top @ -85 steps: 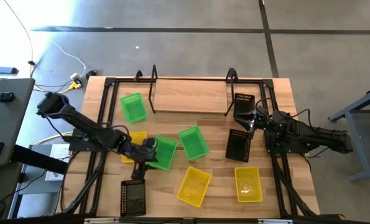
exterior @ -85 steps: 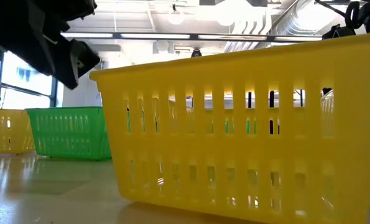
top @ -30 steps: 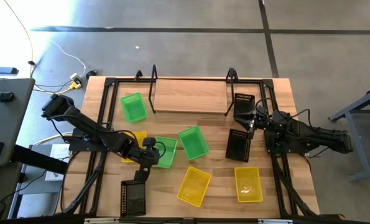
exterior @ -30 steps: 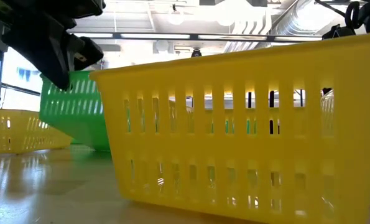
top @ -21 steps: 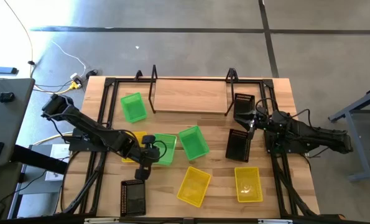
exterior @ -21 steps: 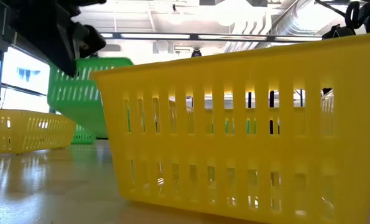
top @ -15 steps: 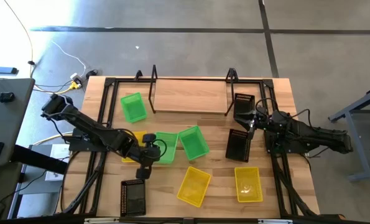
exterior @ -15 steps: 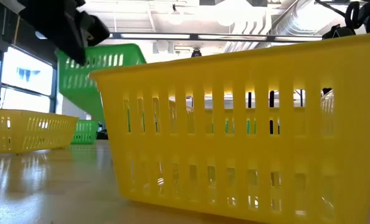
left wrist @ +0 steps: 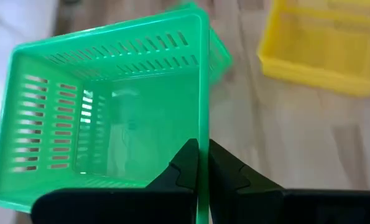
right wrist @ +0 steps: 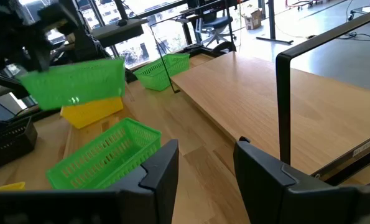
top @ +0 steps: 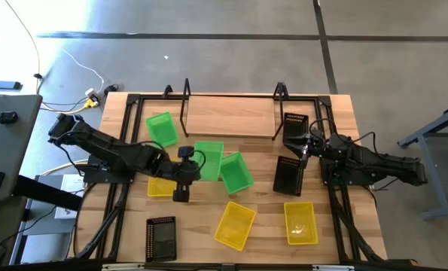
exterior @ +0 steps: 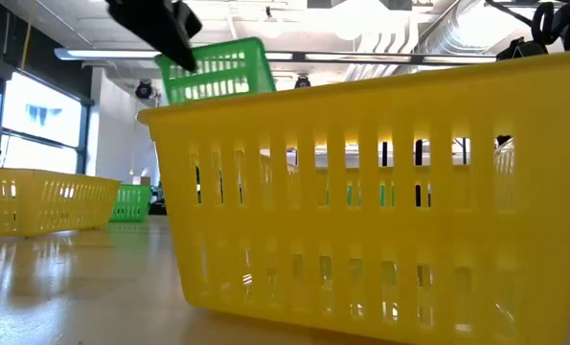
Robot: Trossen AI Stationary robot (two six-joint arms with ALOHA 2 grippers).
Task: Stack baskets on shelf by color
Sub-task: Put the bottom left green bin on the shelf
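Slatted wooden tabletop point(top: 261, 233), yellow cable point(top: 34, 45), possibly office chair point(right wrist: 211, 25)

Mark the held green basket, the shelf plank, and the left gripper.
held green basket point(top: 208, 158), high view, its open inside
shelf plank point(top: 231, 117), high view, bare middle of the board
left gripper point(left wrist: 203, 163), left wrist view, between the fingertips pinching the basket's rim

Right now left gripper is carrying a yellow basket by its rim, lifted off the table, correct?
Not quite: the basket is green, not yellow. The left wrist view shows the left gripper shut on the rim of a green basket; the low view shows it lifted off the table.
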